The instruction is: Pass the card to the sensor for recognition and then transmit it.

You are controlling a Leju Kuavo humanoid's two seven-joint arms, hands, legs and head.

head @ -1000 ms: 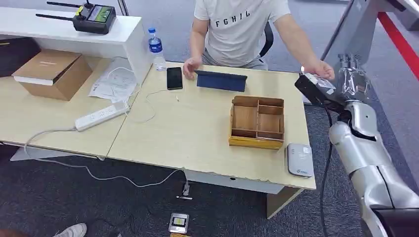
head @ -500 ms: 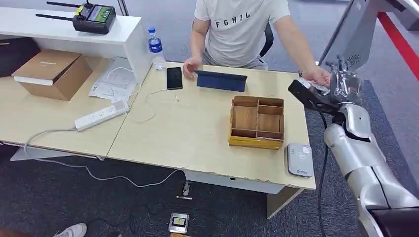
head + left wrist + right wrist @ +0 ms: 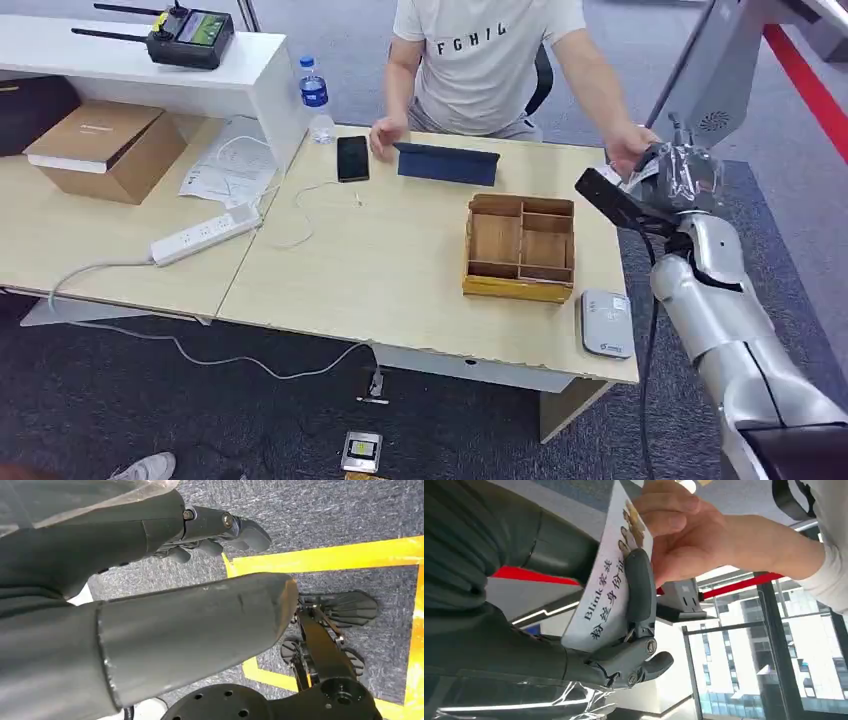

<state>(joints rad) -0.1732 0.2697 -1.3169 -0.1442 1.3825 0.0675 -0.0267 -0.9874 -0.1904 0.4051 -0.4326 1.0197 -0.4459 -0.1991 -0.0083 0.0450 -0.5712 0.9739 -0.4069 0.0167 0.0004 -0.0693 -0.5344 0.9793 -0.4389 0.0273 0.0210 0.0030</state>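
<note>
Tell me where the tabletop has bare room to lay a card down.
Widest bare patch: light wooden tabletop between the white power strip and the wooden divided box. A narrower strip lies between that box and the grey card sensor. The far edge is crowded by the black phone and blue tablet case.

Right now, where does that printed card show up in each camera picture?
Head view: the card sits at the right hand, off the table's far right corner.
Right wrist view: the card lies mid-picture under a dark finger.
Left wrist view: carpet and yellow tape.
Shared landmark: the person's hand on the card.
</note>
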